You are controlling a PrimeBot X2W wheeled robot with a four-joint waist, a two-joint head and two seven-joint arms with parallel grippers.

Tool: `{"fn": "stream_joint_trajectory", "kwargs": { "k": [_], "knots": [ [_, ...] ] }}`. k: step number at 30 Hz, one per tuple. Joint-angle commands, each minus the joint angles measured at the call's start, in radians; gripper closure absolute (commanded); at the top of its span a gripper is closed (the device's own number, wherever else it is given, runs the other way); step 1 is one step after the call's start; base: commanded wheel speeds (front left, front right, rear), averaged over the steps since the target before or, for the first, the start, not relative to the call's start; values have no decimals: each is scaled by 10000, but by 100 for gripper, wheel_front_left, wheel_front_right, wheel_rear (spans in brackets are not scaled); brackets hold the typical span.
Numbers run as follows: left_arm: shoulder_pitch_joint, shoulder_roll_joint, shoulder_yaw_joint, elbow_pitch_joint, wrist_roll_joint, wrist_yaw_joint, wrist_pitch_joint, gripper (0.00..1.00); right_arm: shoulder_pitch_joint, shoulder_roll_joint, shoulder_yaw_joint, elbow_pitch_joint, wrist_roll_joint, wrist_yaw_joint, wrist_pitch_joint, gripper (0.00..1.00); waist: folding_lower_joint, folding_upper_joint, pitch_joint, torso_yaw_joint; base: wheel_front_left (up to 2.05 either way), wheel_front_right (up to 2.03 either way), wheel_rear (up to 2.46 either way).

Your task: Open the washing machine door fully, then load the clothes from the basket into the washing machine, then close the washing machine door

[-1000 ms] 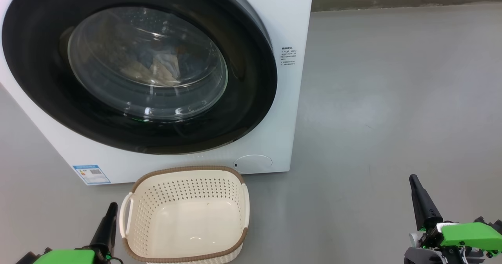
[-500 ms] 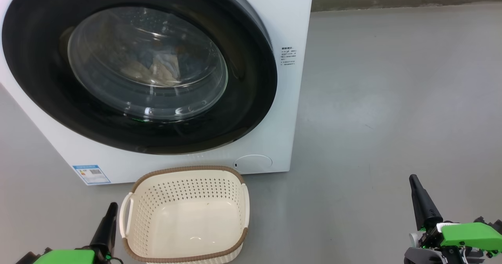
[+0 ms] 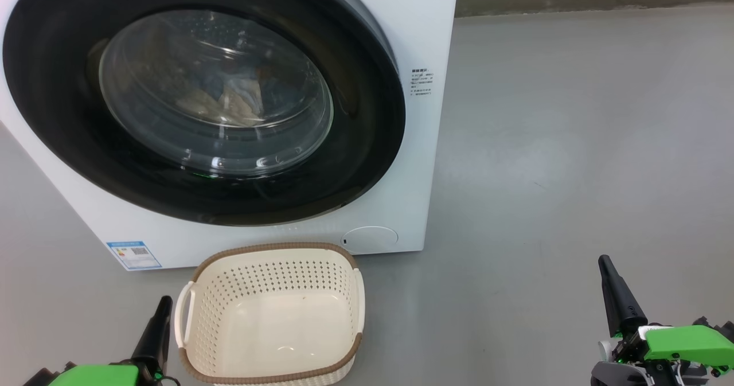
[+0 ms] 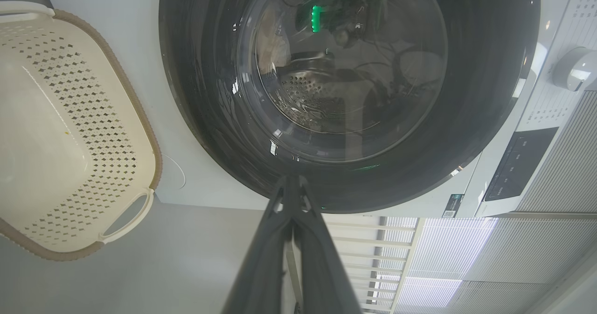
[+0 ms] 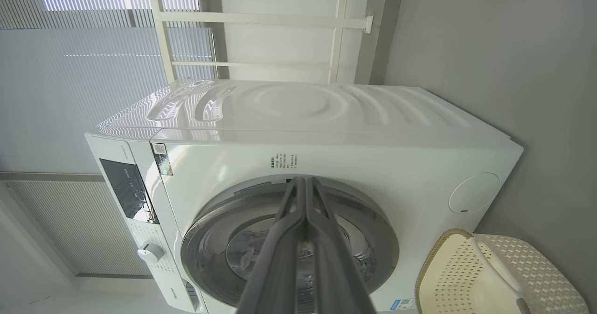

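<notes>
The washing machine door is seen lying shut against the washing machine. The clothes are made out behind its glass, inside the drum. The basket stands on the floor just before the machine's lower front edge, with nothing seen in it.

The door is judged rigid, hinged and slippery (glossy rim, bulging glass). Hold would best be taken at the rim beside the small printed label, where a recess seems to be shown, and never on the glass.

The left gripper and the right gripper are each pressed together, clamped on nothing.
</notes>
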Motion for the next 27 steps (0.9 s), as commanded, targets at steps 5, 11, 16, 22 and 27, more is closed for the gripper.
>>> {"fn": "stream_joint_trajectory", "kwargs": {
  "k": [5, 11, 16, 22, 27],
  "knots": [
    [-412, 124, 347, -294, -81, -27, 68, 100, -101, -29, 228, -303, 112, 17, 75, 100, 0, 0, 0, 0, 0, 0, 0],
    [-412, 124, 346, -294, -81, -27, 67, 100, -101, -29, 228, -303, 112, 17, 75, 100, 0, 0, 0, 0, 0, 0, 0],
    [-412, 124, 346, -295, -82, -27, 67, 100, -101, -29, 228, -303, 112, 17, 75, 100, 0, 0, 0, 0, 0, 0, 0],
    [-412, 124, 345, -295, -82, -27, 66, 100, -101, -29, 228, -303, 112, 17, 75, 100, 0, 0, 0, 0, 0, 0, 0],
    [-412, 124, 345, -295, -83, -27, 66, 100, -101, -29, 228, -303, 112, 17, 75, 100, 0, 0, 0, 0, 0, 0, 0]
  ]
}}
